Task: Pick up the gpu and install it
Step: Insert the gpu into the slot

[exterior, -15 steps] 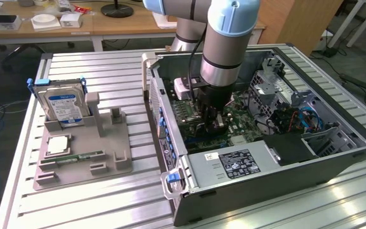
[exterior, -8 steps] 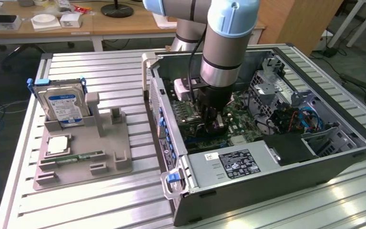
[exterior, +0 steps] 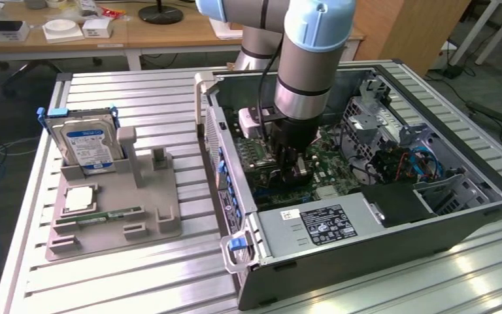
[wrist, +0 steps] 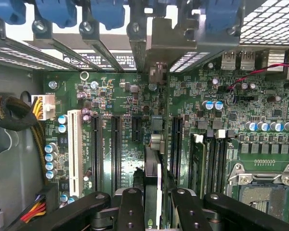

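Arm reaches down into the open computer case (exterior: 460, 216). Hand (wrist: 153, 202) clamped on the graphics card (wrist: 153, 173), held edge-on just above the motherboard (wrist: 111, 91), over a long slot near the case's rear brackets. Install step looks under way; seating will need the card's edge lined up with the slot. The slot beneath the card is hidden. Hard drive (exterior: 87, 145) stands outside the case.

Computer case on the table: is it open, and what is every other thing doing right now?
computer case: side open, motherboard showing.
gpu: held edge-on over the motherboard slots.
tool: shut on the gpu, down inside the case.
hard drive: standing upright in the grey holder.
memory stick: standing on its long edge in the holder.
white slot: empty.
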### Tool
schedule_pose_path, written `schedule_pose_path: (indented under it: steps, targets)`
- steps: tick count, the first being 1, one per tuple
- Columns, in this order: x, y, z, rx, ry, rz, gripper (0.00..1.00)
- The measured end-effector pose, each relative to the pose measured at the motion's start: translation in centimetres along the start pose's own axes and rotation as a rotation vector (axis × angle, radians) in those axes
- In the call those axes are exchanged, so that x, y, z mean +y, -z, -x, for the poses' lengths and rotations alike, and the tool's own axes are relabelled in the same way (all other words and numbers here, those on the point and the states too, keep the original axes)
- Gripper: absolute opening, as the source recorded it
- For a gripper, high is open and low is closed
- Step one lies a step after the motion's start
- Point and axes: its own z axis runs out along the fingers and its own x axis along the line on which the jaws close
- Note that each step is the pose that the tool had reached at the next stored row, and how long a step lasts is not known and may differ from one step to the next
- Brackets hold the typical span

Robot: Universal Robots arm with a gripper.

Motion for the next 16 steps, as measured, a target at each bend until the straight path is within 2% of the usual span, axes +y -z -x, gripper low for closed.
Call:
schedule_pose_path:
  steps: [3,5,7,8,16]
  targets:
    - [0.00,0.00,0.0,-0.0004,0.000,-0.0003,0.27]
    - [0.02,-0.07,0.0,-0.0047,-0.001,-0.0017,0.27]
    - [0.00,0.21,0.0,-0.0007,0.000,-0.0006,0.27]
    - [-0.01,0.26,0.0,-0.0015,0.000,-0.0012,0.34]
    - [-0.07,1.76,0.0,-0.0009,0.000,-0.0052,0.34]
